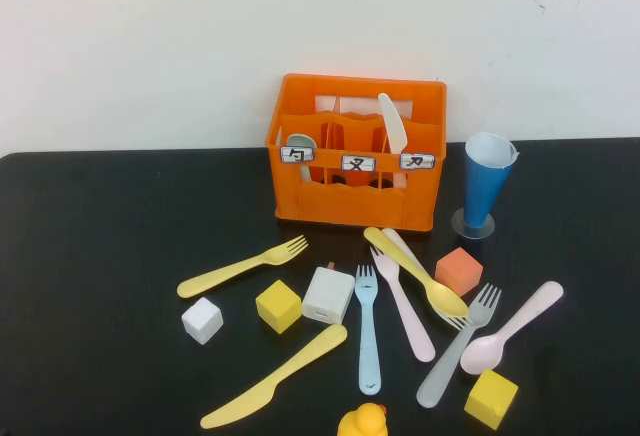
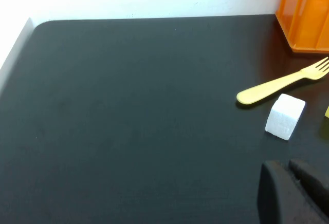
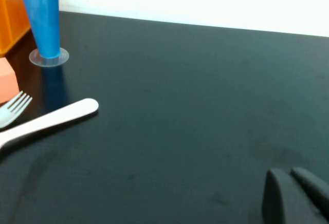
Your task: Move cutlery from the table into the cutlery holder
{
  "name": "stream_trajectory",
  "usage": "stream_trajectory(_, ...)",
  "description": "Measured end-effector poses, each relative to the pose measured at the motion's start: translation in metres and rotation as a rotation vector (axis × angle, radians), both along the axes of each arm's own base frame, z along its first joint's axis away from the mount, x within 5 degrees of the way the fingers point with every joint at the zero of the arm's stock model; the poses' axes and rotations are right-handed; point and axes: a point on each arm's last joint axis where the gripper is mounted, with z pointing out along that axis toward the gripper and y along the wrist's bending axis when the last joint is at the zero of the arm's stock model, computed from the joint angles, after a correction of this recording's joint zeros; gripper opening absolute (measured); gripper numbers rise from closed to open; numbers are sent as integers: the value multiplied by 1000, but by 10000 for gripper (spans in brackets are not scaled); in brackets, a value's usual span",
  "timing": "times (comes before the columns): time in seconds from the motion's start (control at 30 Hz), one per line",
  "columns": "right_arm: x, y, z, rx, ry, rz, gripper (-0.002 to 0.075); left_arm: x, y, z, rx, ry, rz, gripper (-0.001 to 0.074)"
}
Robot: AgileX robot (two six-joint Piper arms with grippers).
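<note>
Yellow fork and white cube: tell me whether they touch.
Apart. The left wrist view shows bare table between the yellow fork and the white cube. Left gripper and right gripper hold nothing.

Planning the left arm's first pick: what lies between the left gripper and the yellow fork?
In the left wrist view, only the white cube lies between left gripper and yellow fork; right gripper is parked.
</note>
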Motion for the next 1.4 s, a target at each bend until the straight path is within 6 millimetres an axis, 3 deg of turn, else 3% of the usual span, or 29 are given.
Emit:
stream_trajectory(1.0,2,0,4,2,-57,3,-3,0,0,0,-2,0,1,-1)
stream_trajectory(1.17,2,1,28,44,-194,-4,-3,0,0,0,-3,0,1,-1)
stream_trajectory(1.3,-6,1,73,78,-324,-9,-3,0,0,0,-3,0,1,-1)
stream_trajectory(1.4,-13,2,95,95,-349,-12,-3,0,0,0,-3,0,1,-1)
